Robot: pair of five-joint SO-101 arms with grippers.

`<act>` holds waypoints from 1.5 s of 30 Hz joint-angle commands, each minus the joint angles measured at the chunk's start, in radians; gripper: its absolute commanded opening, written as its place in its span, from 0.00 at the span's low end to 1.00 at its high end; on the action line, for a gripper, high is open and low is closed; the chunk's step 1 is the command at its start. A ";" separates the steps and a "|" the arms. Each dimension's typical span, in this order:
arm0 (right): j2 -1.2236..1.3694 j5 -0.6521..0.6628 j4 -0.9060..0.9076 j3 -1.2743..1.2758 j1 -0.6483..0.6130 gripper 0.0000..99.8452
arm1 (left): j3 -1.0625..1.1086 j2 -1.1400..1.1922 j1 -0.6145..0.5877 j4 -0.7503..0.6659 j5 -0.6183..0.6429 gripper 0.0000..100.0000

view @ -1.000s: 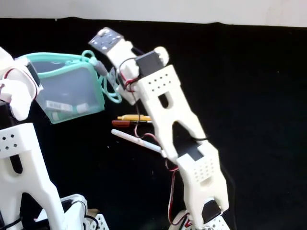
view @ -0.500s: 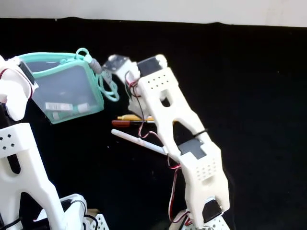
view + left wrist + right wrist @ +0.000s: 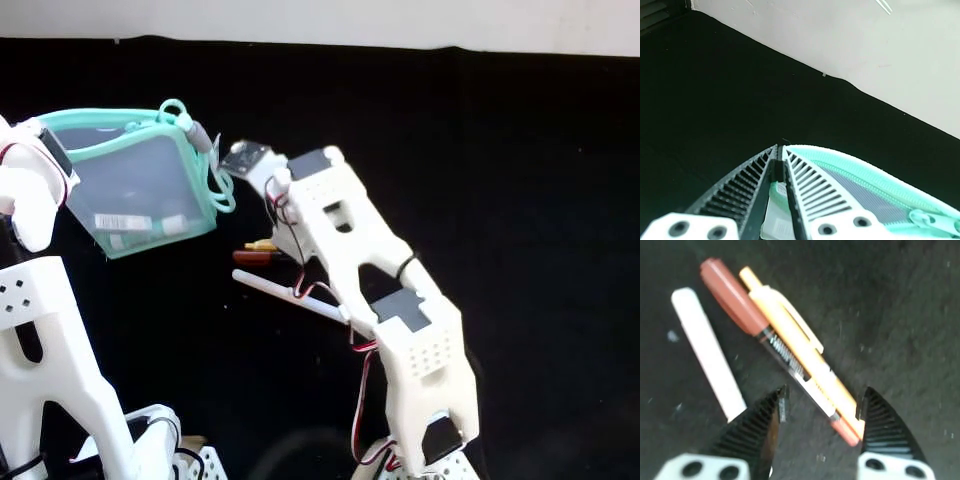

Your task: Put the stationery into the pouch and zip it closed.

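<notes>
Stationery (image 3: 255, 257) lies on the black worktop (image 3: 520, 200), directly under the right arm's jaws. These stand apart and straddle two pieces at once: the orange pen (image 3: 800, 347) and the brown marker (image 3: 735, 297), which lie touching side by side. The white stick (image 3: 707, 347) is just beside them, outside one fingertip.

That pairing is the first risk. If the jaws close here they would probably pinch both barrels together. Round barrels pressed side by side tend to squirm, so one could pop free on the lift or roll across the worktop. The jaws also sit toward one end of the pair, not the middle, so whatever is caught may hang tilted and meet the pouch rim rather than the opening. A finger coming down a little wide could nudge the white stick away.

The left arm's jaws are clamped together on one edge of the pouch (image 3: 140, 185), holding it raised off the worktop, well up from the pens. Its mouth looks open in the high view. Held by one edge only, it may sag or swing when a pen strikes it. Its mint cord loop (image 3: 228, 200) hangs close to the right arm (image 3: 345, 225) and could snag on the way up.
</notes>
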 commanded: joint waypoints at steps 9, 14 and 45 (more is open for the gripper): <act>-0.042 0.236 -0.163 0.127 0.021 0.21 | 0.071 0.056 -0.008 0.003 0.005 0.01; -0.042 0.353 -0.163 0.128 0.021 0.21 | 0.071 0.056 -0.008 0.003 0.005 0.01; 0.102 0.077 -0.067 -0.182 0.231 0.01 | 0.068 0.056 -0.007 0.003 0.009 0.01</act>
